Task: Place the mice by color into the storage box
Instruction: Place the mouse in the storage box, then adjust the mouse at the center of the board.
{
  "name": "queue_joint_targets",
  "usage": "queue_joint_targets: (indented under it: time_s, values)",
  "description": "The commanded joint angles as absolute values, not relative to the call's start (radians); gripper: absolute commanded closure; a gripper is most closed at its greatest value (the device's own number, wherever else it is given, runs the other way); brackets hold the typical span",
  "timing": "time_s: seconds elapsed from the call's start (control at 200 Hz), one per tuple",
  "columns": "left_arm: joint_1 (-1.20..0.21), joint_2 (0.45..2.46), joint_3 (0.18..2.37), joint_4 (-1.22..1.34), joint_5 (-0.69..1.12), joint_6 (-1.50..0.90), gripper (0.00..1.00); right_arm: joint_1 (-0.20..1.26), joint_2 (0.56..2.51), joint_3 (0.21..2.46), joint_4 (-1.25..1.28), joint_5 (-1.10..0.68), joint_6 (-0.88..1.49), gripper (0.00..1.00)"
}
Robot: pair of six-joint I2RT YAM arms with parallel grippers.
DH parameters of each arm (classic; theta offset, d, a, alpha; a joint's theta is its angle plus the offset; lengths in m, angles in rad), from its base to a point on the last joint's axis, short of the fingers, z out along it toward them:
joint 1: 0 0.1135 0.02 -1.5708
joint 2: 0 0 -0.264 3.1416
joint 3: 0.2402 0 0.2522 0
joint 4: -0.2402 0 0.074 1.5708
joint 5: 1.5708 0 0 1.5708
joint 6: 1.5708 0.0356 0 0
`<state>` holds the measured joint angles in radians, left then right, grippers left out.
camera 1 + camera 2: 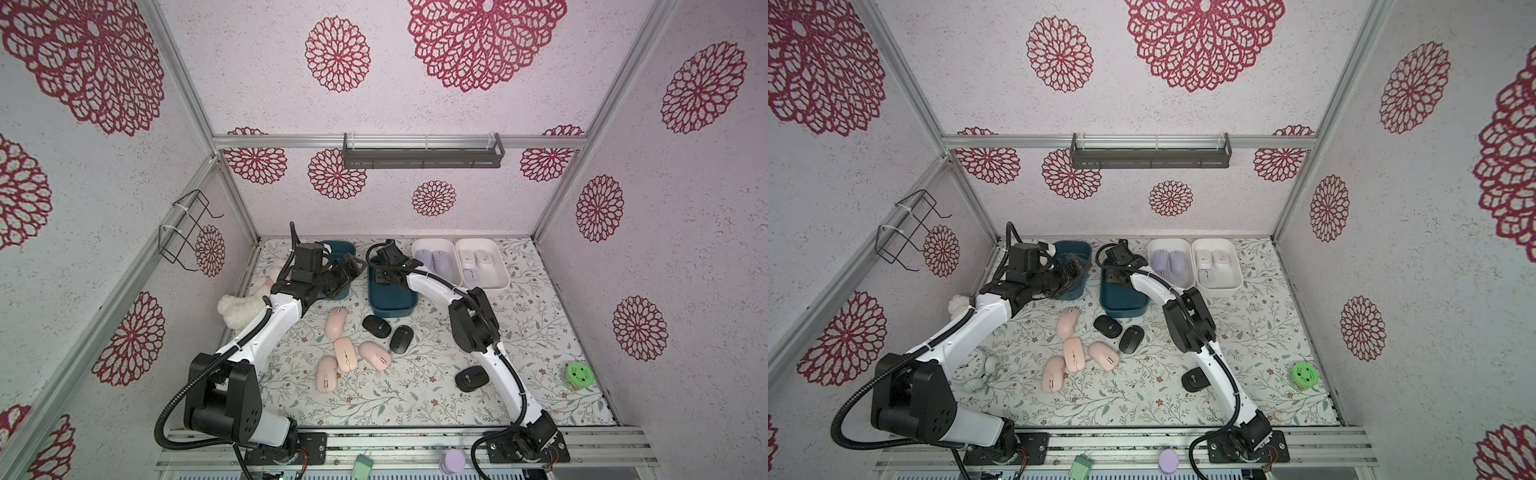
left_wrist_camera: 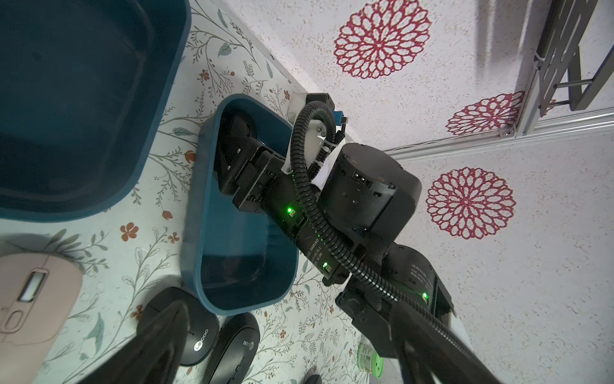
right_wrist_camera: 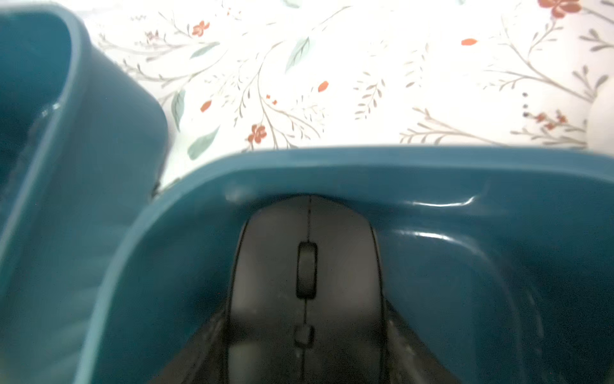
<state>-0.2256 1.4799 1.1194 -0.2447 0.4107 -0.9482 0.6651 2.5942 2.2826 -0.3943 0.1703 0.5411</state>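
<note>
My right gripper (image 1: 384, 278) (image 3: 307, 319) reaches down into the middle teal storage box (image 1: 390, 309) (image 3: 365, 156). Its fingers hug both sides of a black mouse (image 3: 272, 266), whose nose lies against the box's end wall. My left gripper (image 1: 351, 266) (image 2: 299, 359) hangs wide open and empty over the left teal box (image 1: 340, 249) (image 2: 83, 116). Several peach-pink mice (image 1: 345, 353) and three black mice (image 1: 376, 326) (image 1: 401, 338) (image 1: 471, 378) lie loose on the floral mat. Lavender mice (image 1: 432, 259) fill one white box, white mice (image 1: 478, 257) the neighbouring one.
A fluffy white plush toy (image 1: 239, 307) lies by the left arm. A green-lidded jar (image 1: 578, 376) stands near the right wall, and an alarm clock (image 1: 971, 374) sits under the left arm. A wire rack (image 1: 187, 228) and a grey shelf (image 1: 422, 156) hang on the walls.
</note>
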Motion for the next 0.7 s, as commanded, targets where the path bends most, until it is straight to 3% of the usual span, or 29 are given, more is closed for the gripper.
queue_joint_targets:
  time_s: [0.0, 0.145, 0.495, 0.696]
  values:
    - [-0.219, 1.477, 1.131, -0.223, 0.426, -0.958, 0.03, 0.667, 2.589, 2.325, -0.459, 0.187, 0.575, 0.32]
    - [-0.218, 1.477, 1.13, -0.221, 0.43, -0.962, 0.03, 0.667, 2.543, 2.324, -0.453, 0.134, 0.586, 0.27]
    - [-0.217, 1.471, 1.127, -0.21, 0.443, -0.968, 0.03, 0.683, 2.327, 2.224, -0.412, 0.127, 0.511, 0.28]
    - [-0.227, 1.474, 1.126, -0.201, 0.456, -0.974, 0.03, 0.695, 2.054, 1.889, -0.334, 0.192, 0.474, 0.29]
